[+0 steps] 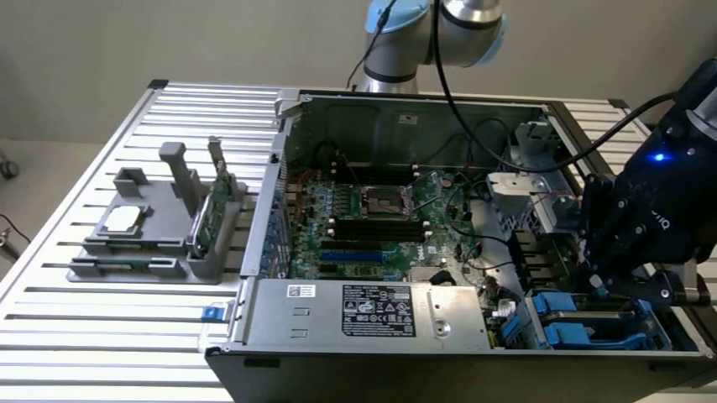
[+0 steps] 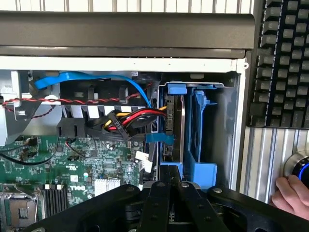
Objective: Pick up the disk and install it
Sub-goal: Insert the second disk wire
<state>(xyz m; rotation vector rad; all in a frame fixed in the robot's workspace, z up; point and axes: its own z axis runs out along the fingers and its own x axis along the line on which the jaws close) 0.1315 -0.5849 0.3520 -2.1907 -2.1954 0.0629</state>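
The black metal gripper (image 2: 169, 186) is seen closed on the blue plastic carrier of the flat silver-grey disk (image 2: 179, 128), seated on edge in the drive bay at the open grey computer case's (image 1: 370, 336) five o'clock corner. A hand (image 2: 288, 195) touches a glowing knob (image 2: 300, 169); beyond lies a black keyboard (image 2: 282, 58).

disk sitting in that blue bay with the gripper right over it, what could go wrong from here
1. The disk stands on edge in its blue carrier with the shut gripper at its end; a skewed push might jam it in the bay.
2. The red, yellow and black cable bundle and blue cable lie right beside the bay and could snag.
3. A person's hand rests on a knob close to the arm.
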